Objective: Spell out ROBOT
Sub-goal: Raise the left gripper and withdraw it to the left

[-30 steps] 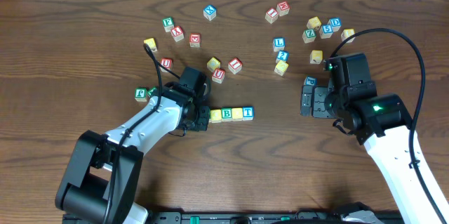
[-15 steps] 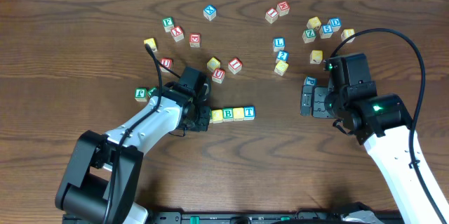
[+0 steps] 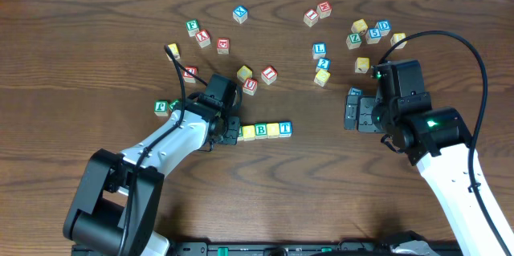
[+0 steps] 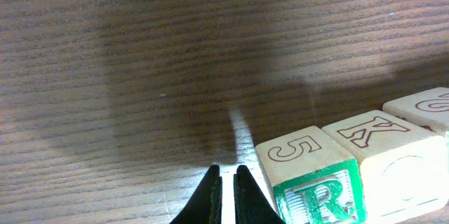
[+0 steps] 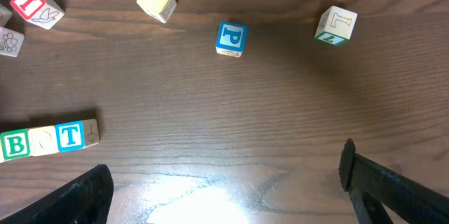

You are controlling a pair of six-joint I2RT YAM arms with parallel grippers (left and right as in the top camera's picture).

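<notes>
Left of the B cube [image 3: 260, 131], the row carries a yellow cube [image 3: 248, 132] touching it and then, at the far left end, the R cube [image 4: 319, 185]. The R cube shows clearly only in the left wrist view, pressed against its neighbour, because the arm partly covers it from above. Right of the B cube come the second yellow cube [image 3: 273, 130] and the T cube [image 3: 285, 128], all touching in one straight line. A faint O shows on the yellow face between B and T.

By my reading all five letters stand in order, so the spelling looks essentially done. At most the R end may want a slight nudge to square it with the line.

Just beyond the R end from the B cube, the left gripper [image 4: 226, 176] sits low over the table [image 3: 321, 192], fingers pressed together and holding nothing. The loose cubes [image 3: 269, 73] lie scattered on the far side of the B cube. Well off to its right the right gripper [image 3: 352, 110] hangs with fingers spread wide and nothing between them.
</notes>
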